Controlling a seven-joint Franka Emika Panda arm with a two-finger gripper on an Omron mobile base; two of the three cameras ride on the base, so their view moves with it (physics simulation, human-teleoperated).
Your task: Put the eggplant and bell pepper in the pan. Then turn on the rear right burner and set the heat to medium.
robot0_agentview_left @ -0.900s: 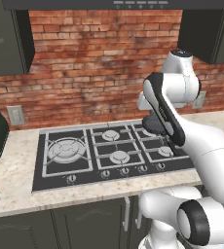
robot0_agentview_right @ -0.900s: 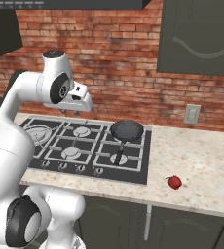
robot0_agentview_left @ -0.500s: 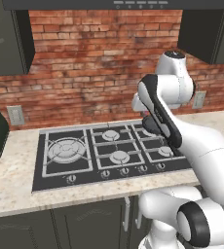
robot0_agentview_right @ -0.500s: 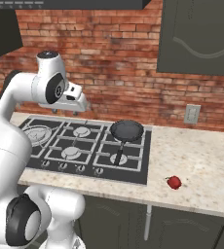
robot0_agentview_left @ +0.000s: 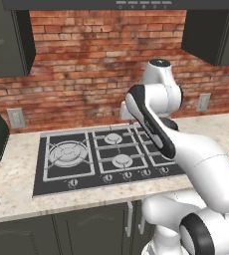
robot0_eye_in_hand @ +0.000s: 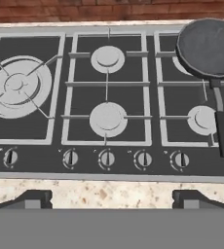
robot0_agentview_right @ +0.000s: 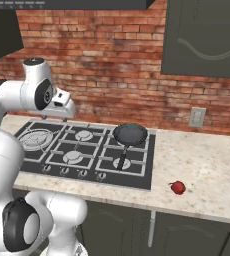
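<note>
Pepper [robot0_agentview_right: 177, 187] sits on the surface right of the pan [robot0_agentview_right: 130, 134]; swing the open jaws further left, away from it.

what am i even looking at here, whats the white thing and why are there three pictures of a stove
The white thing is a robot arm in a simulated kitchen. Two pictures come from cameras behind it, left and right; the third looks down from its hand. Its pincer is open and holds nothing. On the stove sits a dark pan over the rear right burner, apparently empty. A small red bell pepper lies on the counter to the stove's right.
</note>
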